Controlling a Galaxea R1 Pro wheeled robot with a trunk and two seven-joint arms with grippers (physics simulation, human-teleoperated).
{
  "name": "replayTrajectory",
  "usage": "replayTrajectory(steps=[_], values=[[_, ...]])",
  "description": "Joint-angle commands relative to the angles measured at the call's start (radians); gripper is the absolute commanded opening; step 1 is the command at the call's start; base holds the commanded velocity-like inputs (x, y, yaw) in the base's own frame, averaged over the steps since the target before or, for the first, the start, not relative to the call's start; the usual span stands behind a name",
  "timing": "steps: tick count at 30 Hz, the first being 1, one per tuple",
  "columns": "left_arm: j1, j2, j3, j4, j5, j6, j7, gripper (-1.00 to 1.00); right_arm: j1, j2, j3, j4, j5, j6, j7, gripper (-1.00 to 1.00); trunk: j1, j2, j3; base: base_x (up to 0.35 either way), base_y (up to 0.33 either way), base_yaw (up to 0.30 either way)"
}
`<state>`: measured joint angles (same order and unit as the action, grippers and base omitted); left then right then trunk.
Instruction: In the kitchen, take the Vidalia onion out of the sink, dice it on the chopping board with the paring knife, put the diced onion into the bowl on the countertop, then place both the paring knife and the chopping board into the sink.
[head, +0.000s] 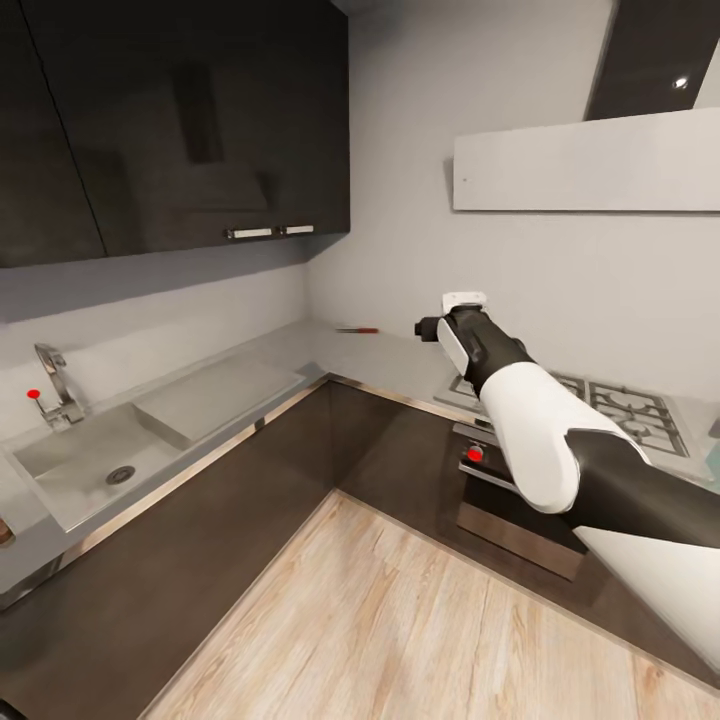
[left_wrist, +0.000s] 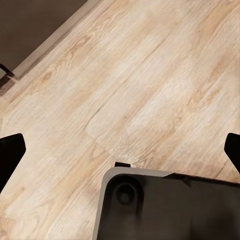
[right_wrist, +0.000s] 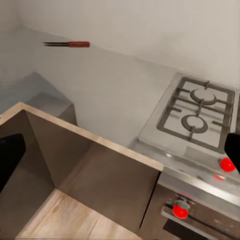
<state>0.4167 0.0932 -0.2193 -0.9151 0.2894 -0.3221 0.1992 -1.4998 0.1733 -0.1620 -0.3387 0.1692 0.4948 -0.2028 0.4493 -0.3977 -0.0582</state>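
1 paring knife (head: 357, 329) lies on grey countertop (head: 380, 355).

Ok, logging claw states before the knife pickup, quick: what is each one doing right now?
Left claw: open, holding nothing, over the wooden floor.
Right claw: open, holding nothing, facing the paring knife on the countertop.

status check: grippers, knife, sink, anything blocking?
Right arm raised toward corner, both jaws open, empty. Paring knife flat on countertop by back wall. Sink holds no onion. Nothing between arm and knife.
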Motion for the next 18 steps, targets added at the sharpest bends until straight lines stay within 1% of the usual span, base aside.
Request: replayTrajectory(steps=[1,3,8,12,15,18], values=[[0.0,0.001,-0.005,-0.002,0.007,-0.003,0.008,1.0,0.001,0.001,-0.007,0.019,0.01,-0.016,0.002,1.0,0.001,-0.002,-0.002,0.0,0.0,0.0],[0.0,0.002,-0.005,-0.002,0.007,-0.003,0.008,1.0,0.002,0.0,-0.007,0.041,0.01,-0.041,0.003,1.0,0.001,-0.002,-0.002,0.0,0.0,0.0],[-0.001,0.002,-0.006,-0.003,0.007,-0.004,0.008,1.0,0.003,-0.015,-0.007,0.055,0.01,-0.053,0.022,1.0,0.001,-0.002,-0.002,0.0,0.0,0.0],[0.0,0.002,-0.006,-0.003,0.007,-0.006,0.007,1.0,0.003,-0.017,-0.007,0.061,0.01,-0.054,0.036,1.0,0.001,-0.002,-0.002,0.0,0.0,0.0],[-0.001,0.004,-0.006,0.001,0.007,-0.006,0.004,1.0,0.004,-0.017,-0.007,0.092,0.01,-0.069,0.04,1.0,0.001,-0.002,-0.002,0.011,0.0,0.0],[0.0,0.005,-0.006,0.005,0.007,-0.006,0.004,1.0,0.005,-0.016,-0.006,0.106,0.01,-0.093,0.039,1.0,0.001,-0.002,-0.002,0.156,0.0,0.0]])
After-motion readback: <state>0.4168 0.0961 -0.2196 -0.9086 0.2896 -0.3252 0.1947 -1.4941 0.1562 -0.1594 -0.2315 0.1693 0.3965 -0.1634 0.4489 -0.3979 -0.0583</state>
